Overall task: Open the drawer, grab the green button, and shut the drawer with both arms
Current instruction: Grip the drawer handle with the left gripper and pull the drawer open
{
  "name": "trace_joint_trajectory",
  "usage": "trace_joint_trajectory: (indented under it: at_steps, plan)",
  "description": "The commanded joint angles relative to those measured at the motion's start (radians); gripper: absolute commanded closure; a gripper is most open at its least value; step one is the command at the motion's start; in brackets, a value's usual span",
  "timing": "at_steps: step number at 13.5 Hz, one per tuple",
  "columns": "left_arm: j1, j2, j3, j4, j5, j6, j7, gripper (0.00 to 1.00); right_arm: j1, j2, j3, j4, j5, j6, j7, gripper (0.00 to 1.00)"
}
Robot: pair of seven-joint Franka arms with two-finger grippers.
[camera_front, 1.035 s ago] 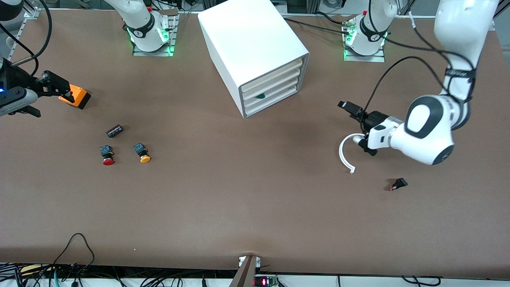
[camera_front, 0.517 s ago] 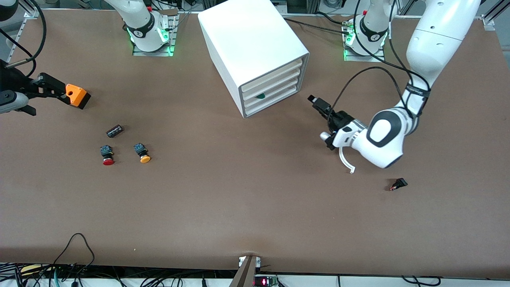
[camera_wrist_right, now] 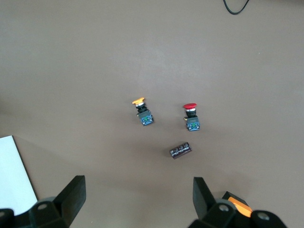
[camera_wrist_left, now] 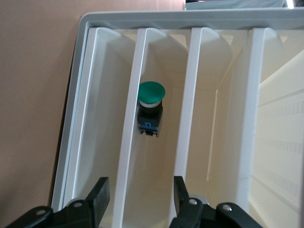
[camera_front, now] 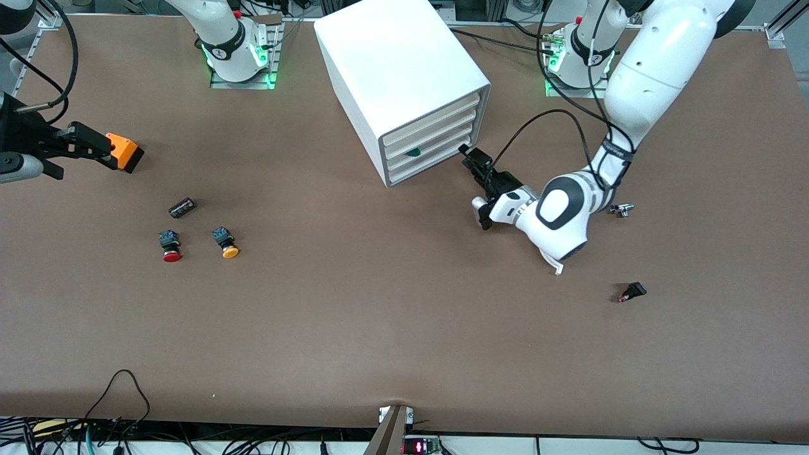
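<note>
Barely started: the drawer [camera_front: 442,143] is shut, with the green button [camera_wrist_left: 151,102] inside it. The left end effector [camera_front: 473,159] is at the cabinet [camera_front: 392,63] front, fingers apart, gripping nothing. The right end effector [camera_front: 95,146] waits wide open over the right arm's end of the surface [camera_front: 379,316]. Opening, grabbing and closing are all left. Count: four drawers, three buttons, two arms.

Robotics lab: bolted arm bases [camera_front: 237,54], cabled brown table [camera_front: 379,328].

Two white jointed arms with black bands: the left arm [camera_front: 638,82] in the frame's upper right carries looping black cables and a grey oval joint cap. Both round bases glow green. Its gripper [camera_front: 474,158] is black, with screws showing.
</note>
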Motion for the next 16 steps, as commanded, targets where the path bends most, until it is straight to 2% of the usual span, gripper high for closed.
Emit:
trace_joint_trajectory:
  at_steps: [1,7,12,16]
  plan:
    - [-0.003,0.037,0.003,0.000,-0.051,0.010,0.106,0.39,-0.010,0.021,-0.009,0.019,0.015,-0.003,0.013,0.00]
    - [-0.006,0.066,0.003,-0.049,-0.126,0.011,0.168,0.40,-0.010,0.026,-0.009,0.019,0.014,-0.001,0.013,0.00]
    - [-0.084,0.068,0.003,-0.092,-0.227,0.080,0.231,0.43,-0.009,0.024,-0.009,0.019,0.014,-0.006,0.013,0.00]
    - [-0.092,0.082,0.003,-0.100,-0.235,0.086,0.240,0.48,-0.009,0.024,-0.009,0.019,0.015,-0.010,0.005,0.00]
